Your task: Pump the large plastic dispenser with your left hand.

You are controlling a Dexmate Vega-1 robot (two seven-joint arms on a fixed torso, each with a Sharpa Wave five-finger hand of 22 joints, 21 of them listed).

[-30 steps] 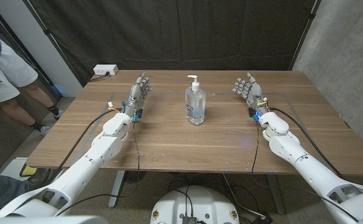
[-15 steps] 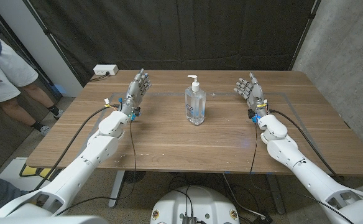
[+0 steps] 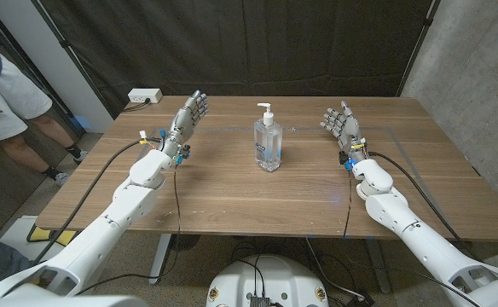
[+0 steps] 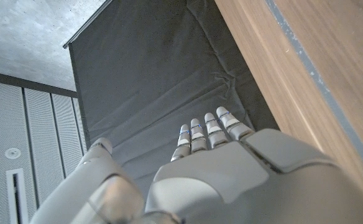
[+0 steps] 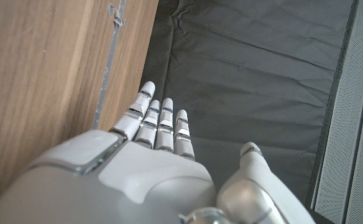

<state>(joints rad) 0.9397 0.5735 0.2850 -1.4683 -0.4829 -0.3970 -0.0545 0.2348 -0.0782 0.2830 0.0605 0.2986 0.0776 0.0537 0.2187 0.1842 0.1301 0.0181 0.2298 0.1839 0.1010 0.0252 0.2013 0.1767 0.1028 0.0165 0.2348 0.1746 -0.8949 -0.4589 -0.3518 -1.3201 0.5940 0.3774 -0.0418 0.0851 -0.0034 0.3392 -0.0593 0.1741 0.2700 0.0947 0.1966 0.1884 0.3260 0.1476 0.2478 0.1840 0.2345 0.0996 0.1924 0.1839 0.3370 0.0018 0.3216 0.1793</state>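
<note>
The dispenser is seen upright at the middle of the table, untouched. Since the earlier frames the left hand has been carried farther from the robot and a little outward, well apart from the dispenser; its fingers are extended and nothing is held. The right hand is unchanged, fingers apart and empty.

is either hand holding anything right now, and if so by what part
Nothing is held. The left hand and the right hand both have open, empty fingers and stand apart from the dispenser, which sits untouched between them on the table.
</note>
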